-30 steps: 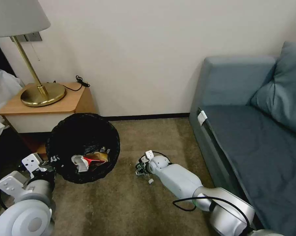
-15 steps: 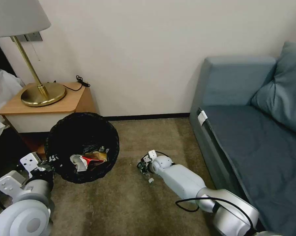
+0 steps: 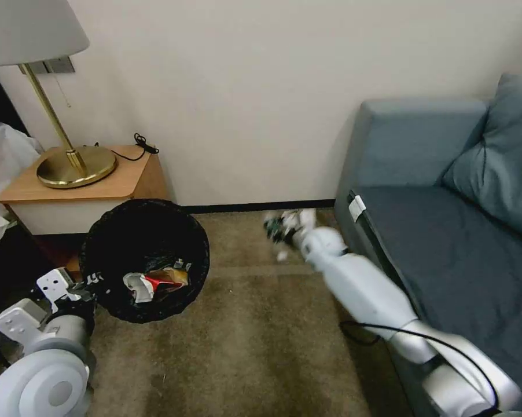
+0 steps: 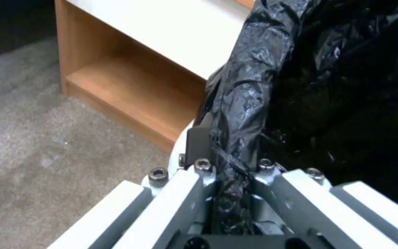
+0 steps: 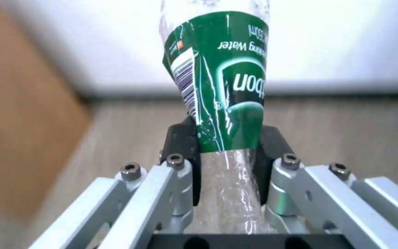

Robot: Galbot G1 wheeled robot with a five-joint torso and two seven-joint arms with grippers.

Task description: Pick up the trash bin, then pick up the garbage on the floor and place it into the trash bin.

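Note:
The trash bin point(image 3: 128, 243), lined with a crinkled black bag, hangs tilted at the left with my left gripper point(image 3: 90, 284) shut on its rim point(image 4: 236, 114). Inside lie a red-and-white packet point(image 3: 148, 284) and a tan and yellow wrapper point(image 3: 171, 275). My right gripper point(image 3: 281, 229) is lifted above the carpet near the sofa's corner, shut on a clear bottle point(image 5: 222, 90) with a green label; its white cap point(image 3: 282, 255) hangs downward.
A wooden nightstand point(image 3: 70, 191) with a brass lamp point(image 3: 76, 165) stands behind the bin. A grey-blue sofa point(image 3: 446, 231) runs along the right. Brown carpet point(image 3: 243, 347) lies open between the arms. A black baseboard point(image 3: 255, 205) runs along the wall.
My right arm has risen from the floor and swung toward the wall and sofa, carrying the bottle with it. The left arm and the bin have barely moved.

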